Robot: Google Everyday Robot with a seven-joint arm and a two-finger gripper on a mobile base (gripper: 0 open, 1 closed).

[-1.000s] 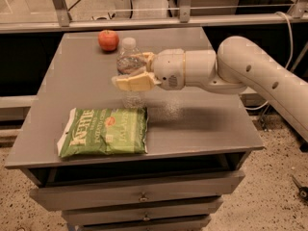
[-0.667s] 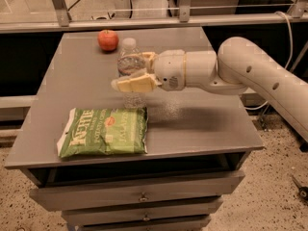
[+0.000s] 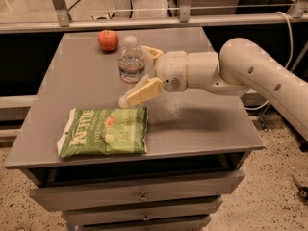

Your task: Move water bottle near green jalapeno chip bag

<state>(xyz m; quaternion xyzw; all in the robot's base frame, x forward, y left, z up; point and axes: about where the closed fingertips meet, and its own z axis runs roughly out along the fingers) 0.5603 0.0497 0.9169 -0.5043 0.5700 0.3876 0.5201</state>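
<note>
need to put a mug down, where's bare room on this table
Bare: the left strip of the table between the apple and the green jalapeno chip bag; the front right corner, right of the bag, though the arm hangs over it. Crowded: the middle, where the gripper, fingers open, flanks the water bottle just behind the bag.

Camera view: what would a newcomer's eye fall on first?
The big white arm reaching in from the right, its gripper at the water bottle in the middle of the grey table. Then the green jalapeno chip bag lying flat at the front left, and a red apple at the back.
</note>
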